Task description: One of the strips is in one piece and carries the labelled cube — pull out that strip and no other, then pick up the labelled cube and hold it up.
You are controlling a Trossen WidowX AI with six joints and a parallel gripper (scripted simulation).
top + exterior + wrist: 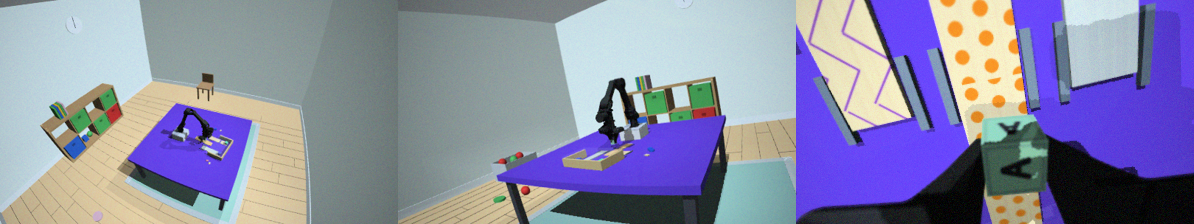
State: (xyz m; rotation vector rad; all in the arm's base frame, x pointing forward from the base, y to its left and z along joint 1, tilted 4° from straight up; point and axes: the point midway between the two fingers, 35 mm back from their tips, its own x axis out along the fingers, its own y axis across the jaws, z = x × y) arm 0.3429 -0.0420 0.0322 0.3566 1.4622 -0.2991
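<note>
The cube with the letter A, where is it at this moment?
In the wrist view the cube sits low at centre, clamped in the tool, above the orange-dotted strip.

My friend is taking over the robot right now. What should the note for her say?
Pincer: shut on the green cube marked A, one finger on each side.
Cube: gripped just above the end of the orange-dotted strip, which lies between grey rails.
Other strips: the zigzag strip on one side and the pale grey strip on the other lie in their own rails.
Done: cube grasped.
Left: raise the cube higher and hold it up.
</note>
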